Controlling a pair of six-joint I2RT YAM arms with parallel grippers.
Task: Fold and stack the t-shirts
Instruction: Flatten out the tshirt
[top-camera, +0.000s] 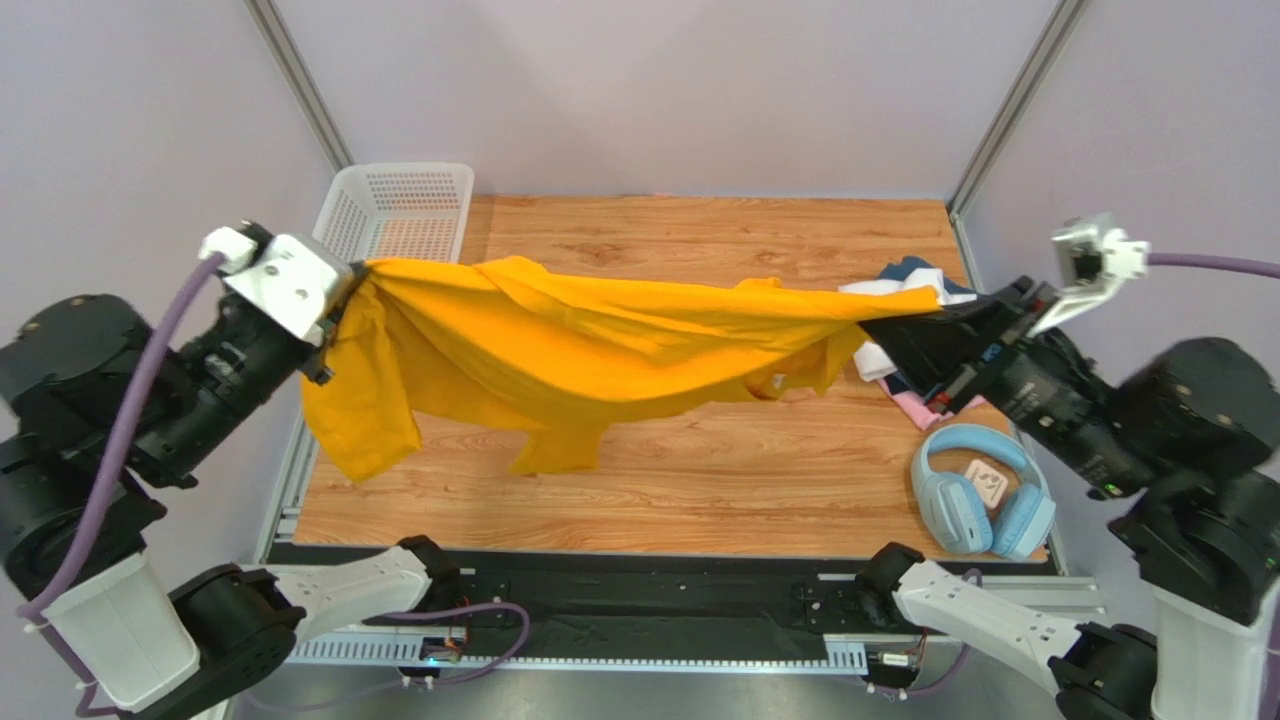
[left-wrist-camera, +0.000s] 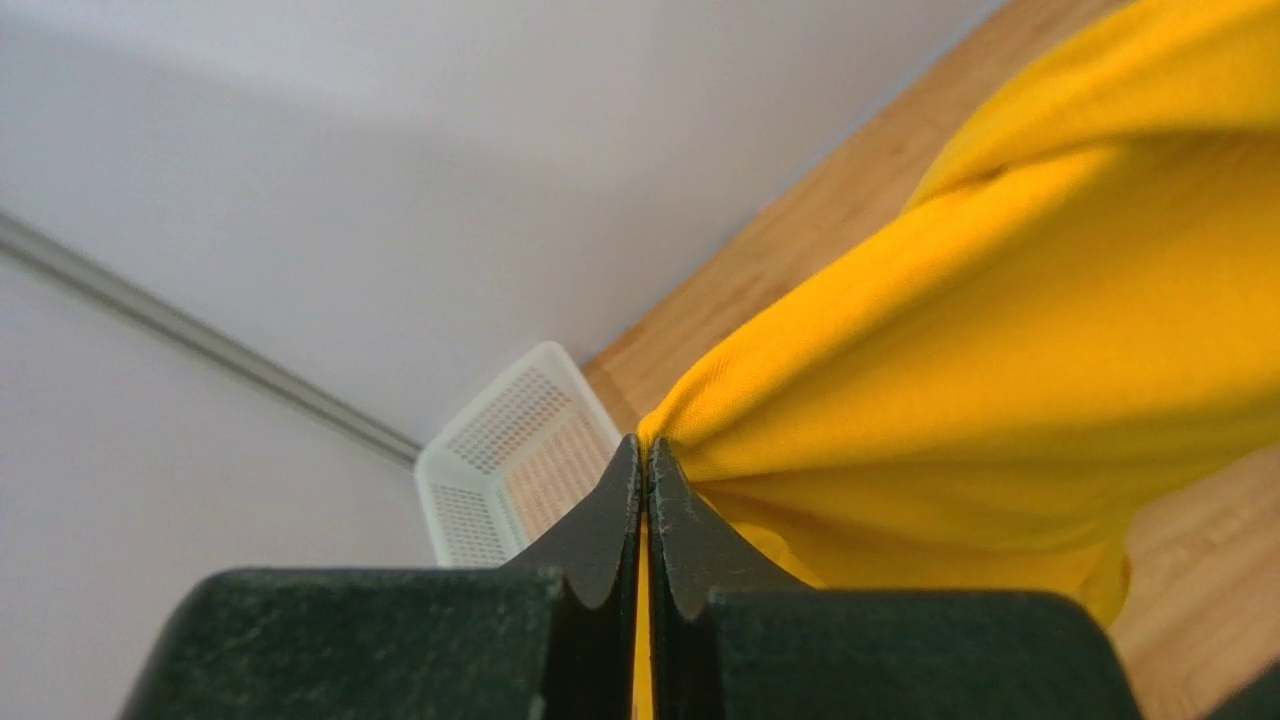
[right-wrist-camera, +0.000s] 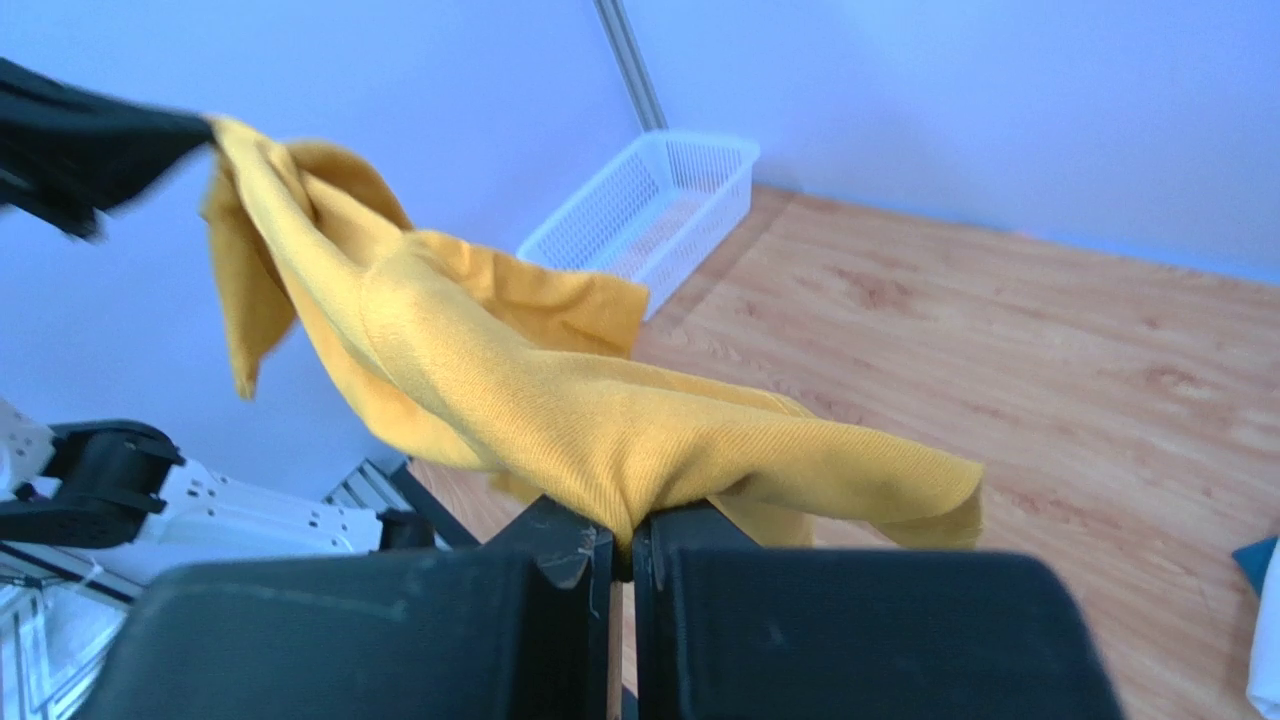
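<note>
Your left pincer (top-camera: 355, 276) is clenched on one end of the mustard-yellow t-shirt (top-camera: 601, 353) and your right pincer (top-camera: 890, 318) on the other, so the cloth hangs stretched between them above the tabletop (top-camera: 721, 480) (bunched and twisted, not flat). To lay it well, I'd lower both pincers evenly and draw it smooth, clear of the other t-shirts (top-camera: 906, 278) just beside the right pincer.

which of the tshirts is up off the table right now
The mustard-yellow t-shirt: it hangs stretched between the left gripper and right gripper, both shut on it. The white, dark blue and pink shirts lie heaped on the wooden table, far right.
</note>
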